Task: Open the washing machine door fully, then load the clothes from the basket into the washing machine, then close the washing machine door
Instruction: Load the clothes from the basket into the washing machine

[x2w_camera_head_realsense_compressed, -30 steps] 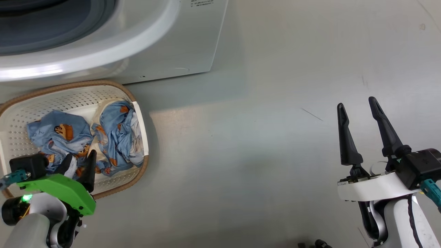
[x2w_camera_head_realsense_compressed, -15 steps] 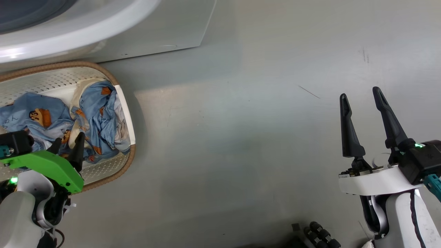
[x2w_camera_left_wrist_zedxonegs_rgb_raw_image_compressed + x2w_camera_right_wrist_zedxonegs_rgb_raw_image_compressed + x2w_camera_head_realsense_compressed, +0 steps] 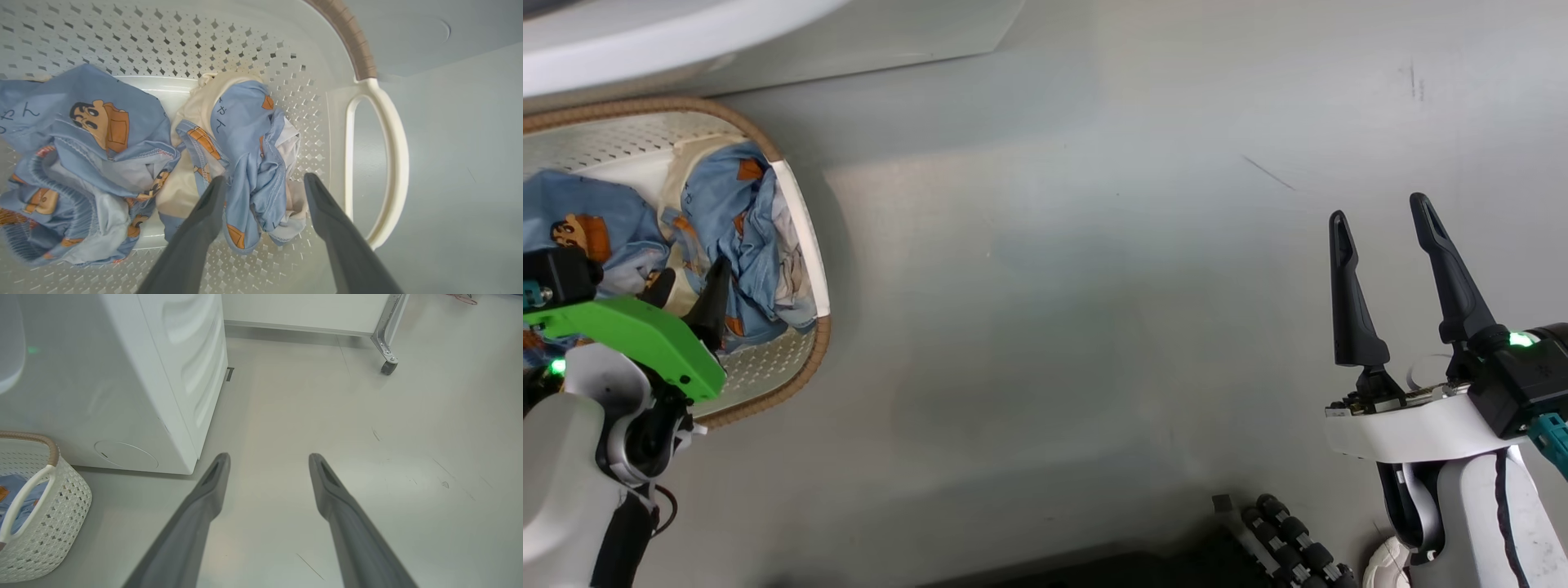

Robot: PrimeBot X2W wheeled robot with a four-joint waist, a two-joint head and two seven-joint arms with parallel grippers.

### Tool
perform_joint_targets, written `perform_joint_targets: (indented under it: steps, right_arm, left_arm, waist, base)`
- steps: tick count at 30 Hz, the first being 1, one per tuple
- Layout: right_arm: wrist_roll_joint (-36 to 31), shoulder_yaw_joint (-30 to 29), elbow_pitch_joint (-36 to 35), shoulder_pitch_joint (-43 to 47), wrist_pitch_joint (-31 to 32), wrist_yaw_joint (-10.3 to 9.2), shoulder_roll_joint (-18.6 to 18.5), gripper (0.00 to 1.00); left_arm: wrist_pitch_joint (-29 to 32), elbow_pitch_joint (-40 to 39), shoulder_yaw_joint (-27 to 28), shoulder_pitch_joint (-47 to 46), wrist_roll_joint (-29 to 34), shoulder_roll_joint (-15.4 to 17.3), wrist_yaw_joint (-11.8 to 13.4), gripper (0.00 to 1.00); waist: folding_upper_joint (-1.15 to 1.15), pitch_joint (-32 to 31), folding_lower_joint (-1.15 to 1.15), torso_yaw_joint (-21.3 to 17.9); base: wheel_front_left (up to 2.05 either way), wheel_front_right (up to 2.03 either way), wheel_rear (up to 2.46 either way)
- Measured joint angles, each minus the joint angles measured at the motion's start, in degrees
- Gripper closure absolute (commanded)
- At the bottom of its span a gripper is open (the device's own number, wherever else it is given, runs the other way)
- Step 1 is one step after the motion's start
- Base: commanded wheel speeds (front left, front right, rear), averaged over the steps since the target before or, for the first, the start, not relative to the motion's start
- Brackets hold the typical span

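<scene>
The basket stands on the floor at the left, below the washing machine. It holds the clothes, crumpled blue printed pieces with cream cloth among them. My left gripper hangs open over the basket. In the left wrist view, the left gripper has its fingers astride the right-hand bundle of the clothes, close to the basket wall and handle. My right gripper is open and empty over bare floor, far right. The washing machine door is mostly out of view.
The right wrist view has my right gripper pointing at open floor beside the washing machine corner, with the basket at the lower left. A wheeled table leg stands at the back. A black ribbed part lies by my base.
The head view has shifted, so the basket and machine sit further up and left in it. The left gripper stays over the clothes, nearer the right-hand bundle. Both grippers remain open.
</scene>
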Motion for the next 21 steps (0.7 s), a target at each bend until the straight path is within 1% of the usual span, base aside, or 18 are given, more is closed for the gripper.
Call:
perform_joint_targets:
  steps: [5, 10, 12, 16, 21]
  right_arm:
    - [-0.21, 0.02, -0.30, -0.51, 0.00, -0.01, 0.15, 0.00]
    - [-0.45, -0.10, -0.91, -0.96, 0.00, -0.09, 0.25, 0.00]
    - [-0.54, -0.15, -0.99, -0.97, 0.00, -0.59, 0.26, 0.00]
    - [-0.56, -0.20, -0.98, -0.99, 0.00, -0.97, 0.26, 0.00]
    - [-0.83, -0.21, -1.03, -0.99, 0.00, -0.99, 0.26, 0.00]
  left_arm:
    - [-0.08, 0.87, -1.26, -1.82, -0.30, 1.03, 0.00, 0.00]
    - [-0.43, 2.05, -2.81, -3.31, -0.79, 1.09, 0.00, 0.00]
    - [-0.67, 2.21, -3.49, -4.10, -0.87, 1.08, 0.00, 0.00]
    - [-1.69, 3.36, -4.70, -5.03, -1.52, 1.09, 0.00, 0.00]
    - [-2.23, 4.21, -6.06, -5.68, -2.18, 1.13, 0.00, 0.00]
  waist:
    - [0.00, 2.03, 0.00, 0.18]
    - [0.00, 3.63, 0.00, 0.31]
    - [0.00, 4.16, 0.00, 0.39]
    - [0.00, 4.63, 0.00, 0.65]
    - [0.00, 4.89, 0.00, 0.73]
  base:
    - [0.00, 0.00, 0.00]
    - [0.00, 0.00, 0.00]
    - [0.00, 0.00, 0.00]
    - [0.00, 0.00, 0.00]
    - [0.00, 0.00, 0.00]
